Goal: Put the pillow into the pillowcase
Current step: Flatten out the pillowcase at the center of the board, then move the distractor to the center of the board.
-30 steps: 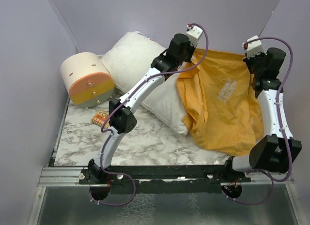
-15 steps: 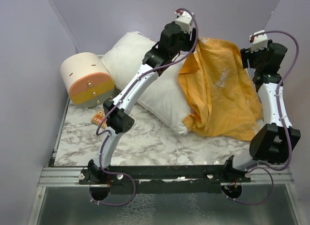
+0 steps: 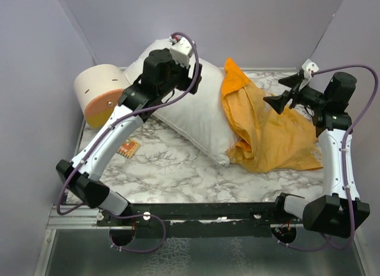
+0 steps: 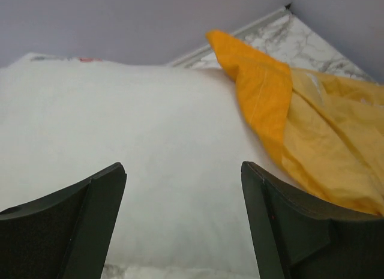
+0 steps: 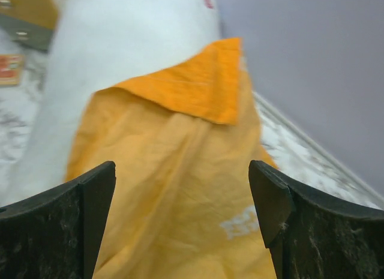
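This looks like a robot lab: a left arm (image 3: 110, 139) and a right arm (image 3: 335, 157) fixed on a metal rail (image 3: 208, 211), with plain purple walls (image 3: 35, 80) around a marble table (image 3: 178, 175).

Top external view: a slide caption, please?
Left end effector over the white pillow, right end effector over the orange pillowcase, both open.

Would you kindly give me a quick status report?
Left gripper and right gripper open, empty. Pillowcase crumpled against one pillow end, pillow mostly uncovered. Cylinder beside the other end.
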`<state>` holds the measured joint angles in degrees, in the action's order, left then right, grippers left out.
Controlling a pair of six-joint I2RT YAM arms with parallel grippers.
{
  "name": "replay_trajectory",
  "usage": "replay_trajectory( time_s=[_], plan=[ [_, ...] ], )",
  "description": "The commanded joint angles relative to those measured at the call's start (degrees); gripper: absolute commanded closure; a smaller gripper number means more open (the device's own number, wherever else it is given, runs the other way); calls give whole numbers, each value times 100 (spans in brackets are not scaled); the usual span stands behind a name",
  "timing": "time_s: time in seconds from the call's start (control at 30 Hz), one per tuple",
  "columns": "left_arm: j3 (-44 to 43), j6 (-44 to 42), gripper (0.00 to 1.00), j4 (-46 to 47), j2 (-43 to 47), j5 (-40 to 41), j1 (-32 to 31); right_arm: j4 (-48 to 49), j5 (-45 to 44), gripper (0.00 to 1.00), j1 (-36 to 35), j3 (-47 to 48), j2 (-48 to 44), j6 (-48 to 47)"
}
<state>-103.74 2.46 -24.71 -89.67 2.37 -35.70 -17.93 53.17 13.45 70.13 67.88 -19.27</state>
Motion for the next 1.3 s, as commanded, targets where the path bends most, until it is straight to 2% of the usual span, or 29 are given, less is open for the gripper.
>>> replay_trajectory(
  time_s=[0.0,0.13,0.23,0.33,0.43,0.6,0.63,0.7,0.97,1.0,1.07,1.1,1.27],
  plan=[
    [1803,505,20,127,945,-404,-7,-84,2557,8,-9,-545,-289,586],
    [3638,1293,17,787,2177,-703,115,322,3531,8,-16,-1284,-709,965],
    [4484,1831,11,1152,2886,-973,366,183,3895,7,-12,-1778,-803,587],
    [4914,2021,6,1354,3219,-1160,750,247,4056,7,-9,-2134,-853,273],
    [4749,1763,8,1077,2953,-1191,1122,259,4114,6,-9,-2205,-894,233],
    [3922,1072,22,-118,1971,23,1239,131,3950,6,-9,-2244,-1043,186],
    [3841,1008,28,-217,1860,279,1252,132,3940,5,-9,-2261,-1066,191],
    [3762,902,34,-278,1714,688,1330,164,3945,5,-9,-2267,-1089,244],
    [3690,427,52,23,1241,1076,1760,577,3770,5,-9,-2413,-1143,624],
    [3704,344,58,155,1135,1150,1809,661,3768,5,-9,-2442,-1159,695],
    [3597,221,83,244,814,1299,1912,761,3766,5,-9,-2476,-1171,789],
    [3503,183,90,226,671,1422,1940,771,3763,5,-9,-2489,-1180,792],
    [3445,22,99,519,385,1973,2016,791,3741,5,-9,-2504,-1188,802]
  ],
)
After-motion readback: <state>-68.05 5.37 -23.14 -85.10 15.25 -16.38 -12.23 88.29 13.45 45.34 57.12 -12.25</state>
